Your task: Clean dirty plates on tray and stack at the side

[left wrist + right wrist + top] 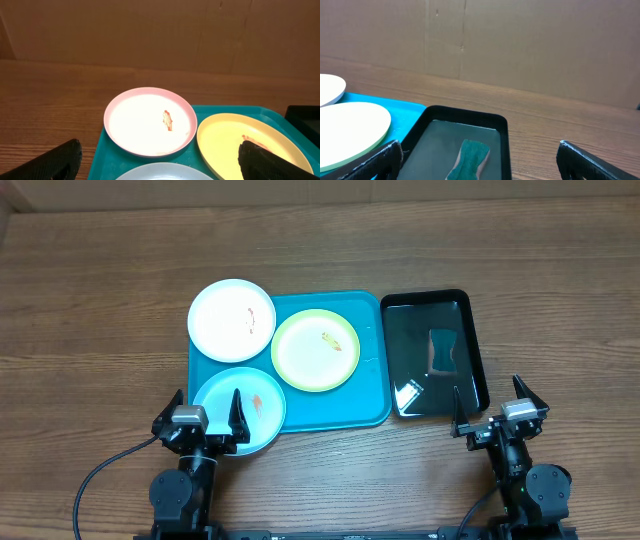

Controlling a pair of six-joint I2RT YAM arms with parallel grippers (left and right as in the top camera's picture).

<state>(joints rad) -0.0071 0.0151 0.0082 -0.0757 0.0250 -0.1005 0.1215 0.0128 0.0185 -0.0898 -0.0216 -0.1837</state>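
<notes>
Tray (340,405): turquoise, mid-table, toward the near edge.
White plate (232,319): far-left tray corner, overhanging the rim, orange smear.
Yellow-green plate (315,349): tray centre, smeared.
Blue plate (250,405): near-left corner, overhanging, smeared.
Left gripper (207,398): spread wide, holding nothing, at the blue plate's near rim.
Right gripper (488,395): spread wide, holding nothing, by the black tray's (478,350) near edge.
Sponge (441,350): inside the black tray.

A wooden table (100,300) of brown grain, its boards running from left to right, carries the whole scene. Two trays lie flat on it, side by side and almost touching. The large turquoise tray (330,410) sits near the middle, and a smaller glossy black tray (478,350) lies just to its right, turned slightly askew. A black cable (100,475) curves over the wood at the near left.
</notes>
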